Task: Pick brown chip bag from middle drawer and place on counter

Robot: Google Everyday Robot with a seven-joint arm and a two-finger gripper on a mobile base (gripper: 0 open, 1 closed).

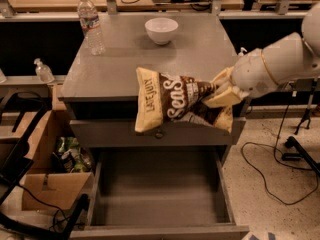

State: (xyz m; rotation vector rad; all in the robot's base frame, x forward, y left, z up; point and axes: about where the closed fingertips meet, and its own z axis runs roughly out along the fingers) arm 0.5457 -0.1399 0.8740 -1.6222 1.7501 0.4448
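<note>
My cream two-finger gripper [219, 93], at right, pinches the brown-and-cream chip bag [170, 101] by its right end | bag hangs above the open grey wooden middle drawer [160, 194], at the grey counter [130, 59] near edge | end-grip probably leaves its body free to lay flat

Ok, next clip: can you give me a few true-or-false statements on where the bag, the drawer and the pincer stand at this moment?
1. The pincer is shut on the right end of the brown chip bag. True.
2. The bag lies on the floor of the middle drawer. False: the drawer is pulled open and the bag hangs in the air above it, at the level of the counter's front edge.
3. A white bowl stands on the counter. True.
4. The water bottle lies on its side. False: it stands upright at the counter's back left.
</note>
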